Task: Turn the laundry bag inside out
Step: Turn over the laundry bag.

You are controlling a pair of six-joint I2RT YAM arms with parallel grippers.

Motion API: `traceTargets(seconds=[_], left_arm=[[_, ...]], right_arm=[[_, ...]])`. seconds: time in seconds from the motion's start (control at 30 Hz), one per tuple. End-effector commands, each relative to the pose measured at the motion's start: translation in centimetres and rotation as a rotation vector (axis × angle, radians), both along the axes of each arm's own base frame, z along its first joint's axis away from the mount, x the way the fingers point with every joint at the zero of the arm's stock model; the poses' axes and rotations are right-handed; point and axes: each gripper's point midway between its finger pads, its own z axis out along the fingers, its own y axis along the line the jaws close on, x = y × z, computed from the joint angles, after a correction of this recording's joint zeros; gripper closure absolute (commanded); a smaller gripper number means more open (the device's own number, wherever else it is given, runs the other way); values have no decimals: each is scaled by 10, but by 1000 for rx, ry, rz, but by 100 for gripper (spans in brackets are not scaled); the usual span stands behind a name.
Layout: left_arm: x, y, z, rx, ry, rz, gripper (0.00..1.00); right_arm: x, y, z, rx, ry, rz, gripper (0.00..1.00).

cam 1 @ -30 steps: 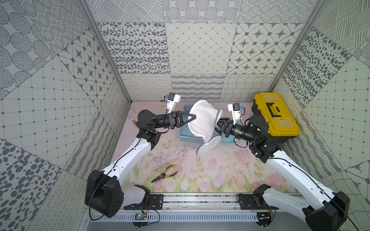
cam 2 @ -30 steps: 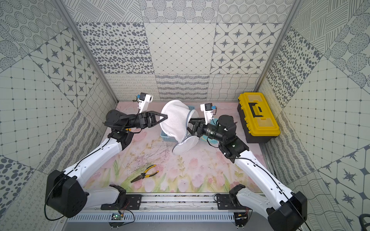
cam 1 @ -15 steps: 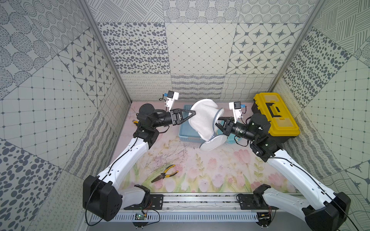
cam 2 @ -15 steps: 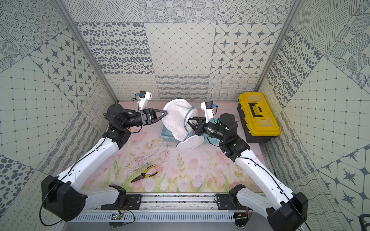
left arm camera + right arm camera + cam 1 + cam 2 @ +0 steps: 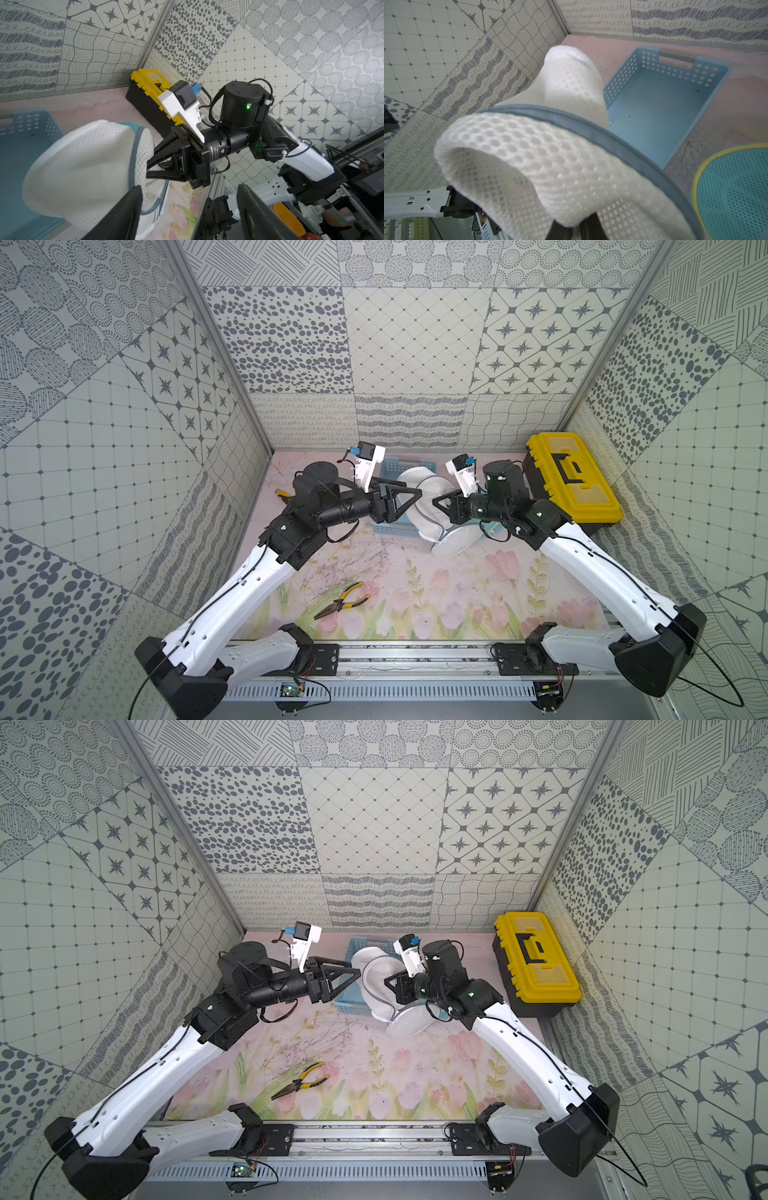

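Overhead, laundry bag point(image 5: 424, 506) above bare basket point(image 5: 388, 526)

Laundry bag point(image 5: 424, 506) hangs between both arms, above the basket point(image 5: 392, 526).

1. White lettering stands on the black wrist ring of the right arm point(image 5: 216, 150) in the left wrist view; it seems to read "DAMIAO", with smaller characters beside it too small to tell.
2. No other text is readable.
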Motion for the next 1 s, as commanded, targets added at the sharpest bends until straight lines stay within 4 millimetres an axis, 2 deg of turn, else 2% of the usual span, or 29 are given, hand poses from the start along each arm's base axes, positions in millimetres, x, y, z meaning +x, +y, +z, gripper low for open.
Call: traceTargets(seconds=[0.0, 0.1, 0.17, 0.3, 0.43, 0.5, 0.53, 0.57, 0.67, 0.77, 0.87, 0.97], left_arm=[[18, 7, -57, 355, -83, 111, 23], [18, -2, -65, 387, -82, 92, 21], [19, -4, -78, 462, -73, 104, 23], [25, -2, -93, 560, -76, 148, 29], [32, -3, -94, 554, -72, 183, 53], [41, 0, -91, 559, -73, 234, 77], [47, 5, -91, 570, -65, 279, 97], [53, 8, -92, 586, -59, 314, 100], [70, 25, -93, 652, -56, 446, 100], [78, 39, -91, 674, -59, 513, 100], [84, 55, -97, 688, -7, 551, 100], [93, 73, -113, 647, 127, 547, 100]], right_arm=[[-3, 1, 14, -55, -75, 26, 100], [-7, 8, 15, -70, -84, 48, 100], [-8, 9, 16, -77, -88, 51, 100], [-10, 15, 17, -77, -91, 74, 100], [-16, 25, 14, -93, -88, 118, 100], [-20, 29, 11, -104, -84, 140, 100], [-22, 32, 9, -108, -82, 152, 100], [-24, 34, 8, -109, -80, 162, 100], [-29, 37, 4, -109, -71, 189, 100], [-35, 36, 3, -102, -76, 205, 100], [-42, 32, 17, -46, -128, 210, 100], [-47, 32, 36, 40, -174, 214, 100]])
